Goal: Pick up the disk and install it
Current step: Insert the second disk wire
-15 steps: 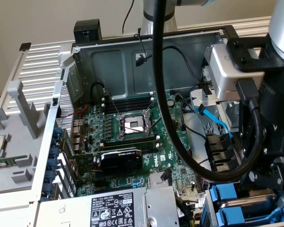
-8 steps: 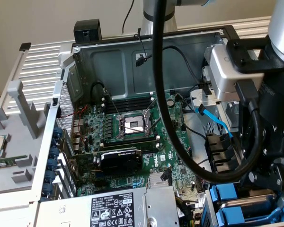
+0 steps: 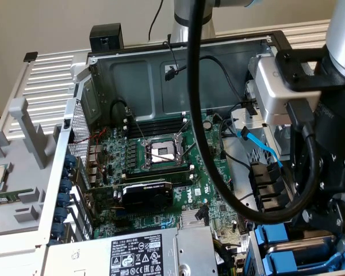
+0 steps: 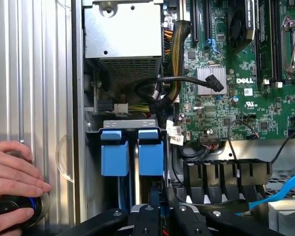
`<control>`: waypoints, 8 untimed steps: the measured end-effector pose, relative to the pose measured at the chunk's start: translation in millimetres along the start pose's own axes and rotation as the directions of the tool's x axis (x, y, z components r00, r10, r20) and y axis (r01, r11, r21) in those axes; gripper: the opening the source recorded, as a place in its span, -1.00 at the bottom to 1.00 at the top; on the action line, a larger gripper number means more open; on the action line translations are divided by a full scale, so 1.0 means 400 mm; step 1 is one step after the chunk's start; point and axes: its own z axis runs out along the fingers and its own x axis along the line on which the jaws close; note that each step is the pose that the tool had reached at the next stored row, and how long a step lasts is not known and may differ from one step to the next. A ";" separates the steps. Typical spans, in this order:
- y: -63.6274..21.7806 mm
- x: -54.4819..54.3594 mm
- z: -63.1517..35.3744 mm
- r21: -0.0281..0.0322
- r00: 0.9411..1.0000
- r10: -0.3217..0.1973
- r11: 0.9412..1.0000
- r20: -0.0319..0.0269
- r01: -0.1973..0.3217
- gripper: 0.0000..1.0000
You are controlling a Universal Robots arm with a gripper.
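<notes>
The disk (image 4: 151, 155) stands edge-on in the drive bay of the open computer case, its bright blue carrier face toward the camera. In the wrist view it is in line with my gripper (image 4: 155, 204), on the motherboard side of the bay. My dark fingers stand close together on its near edge, shut on it. In the exterior view the gripper (image 3: 319, 230) hangs at the lower right, just beside the blue carrier of the disk (image 3: 274, 237).
A second blue-handled carrier (image 4: 114, 155) fills the slot beside the disk. A person's hand (image 4: 14, 172) rests on a black knob (image 4: 10, 209) outside the case wall. The power supply (image 4: 123, 34), a blue data cable (image 4: 280, 189) and black cable clips (image 4: 226, 172) crowd the bay.
</notes>
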 end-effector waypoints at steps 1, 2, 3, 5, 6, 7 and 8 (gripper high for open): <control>0.000 0.000 0.001 0.000 1.000 0.000 1.000 0.000 0.000 -0.67; 0.000 0.000 0.001 0.000 1.000 0.000 1.000 0.000 0.000 -0.67; -0.001 0.000 0.001 0.000 1.000 0.000 1.000 0.000 0.000 -0.67; -0.001 0.000 0.002 0.000 1.000 0.000 1.000 0.001 0.000 -0.67; -0.001 0.000 0.002 0.000 1.000 0.000 1.000 0.001 0.000 -0.67; -0.001 0.000 0.002 0.000 1.000 0.000 1.000 0.001 0.000 -0.67; -0.001 0.000 0.002 0.000 1.000 0.000 1.000 0.001 0.000 -0.67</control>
